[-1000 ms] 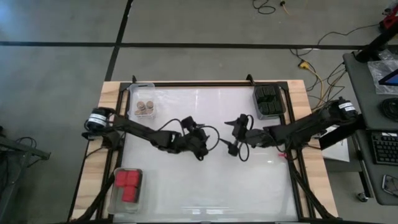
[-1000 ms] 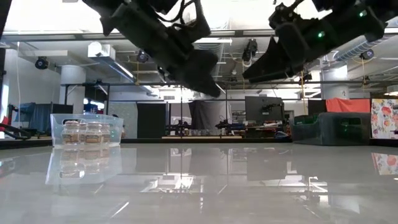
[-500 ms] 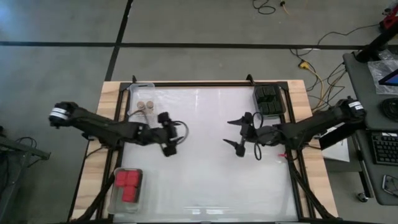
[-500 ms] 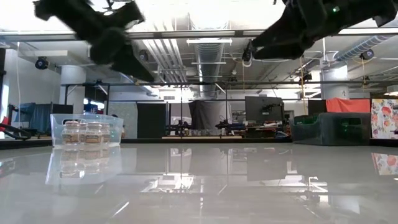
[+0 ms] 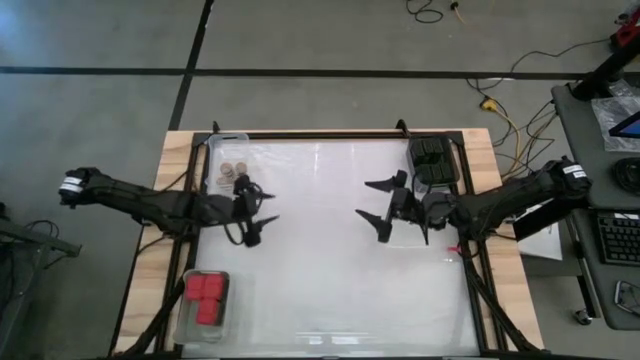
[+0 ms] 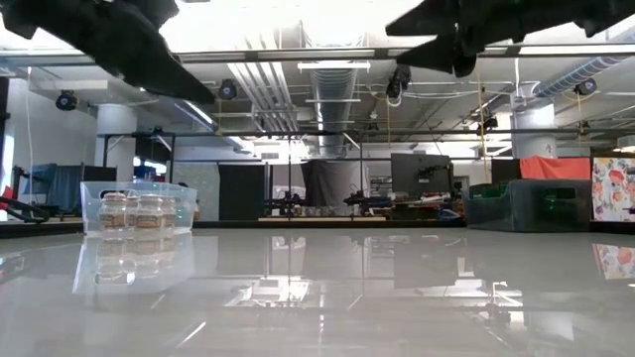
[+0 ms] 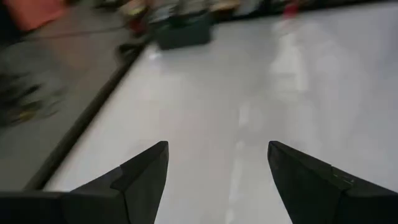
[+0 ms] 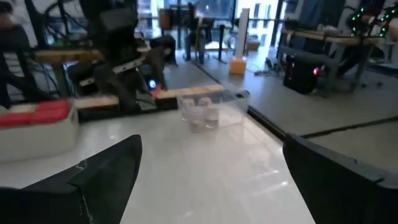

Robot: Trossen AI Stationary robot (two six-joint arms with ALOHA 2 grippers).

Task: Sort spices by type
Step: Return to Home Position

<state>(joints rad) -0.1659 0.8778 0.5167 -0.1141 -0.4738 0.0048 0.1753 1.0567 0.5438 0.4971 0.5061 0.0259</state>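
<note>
Both arms hang above the table with nothing in their grasp. The left gripper (image 5: pixel 262 208) has its fingers spread wide, and the right gripper (image 5: pixel 368 200) is splayed even wider. The sorting looks finished, and only the retreat to rest seems left. The tan-topped jars (image 5: pixel 230 172) stand in a clear tray (image 5: pixel 228 147) just beside the left gripper, on its far side. The red square-topped containers (image 5: pixel 205 298) lie in a second tray (image 5: pixel 203 333) well apart from it, back toward its arm and the near corner. The black boxy containers (image 5: pixel 432 162) fill a dark tray (image 5: pixel 410 150) just beside the right gripper's wrist. The risk is a low or wide swing on the way back. Fingers left splayed sweep a broad path, and one could clip the clear tray's wall, shoving it or toppling the jars. The right arm could likewise nudge the dark tray.
</note>
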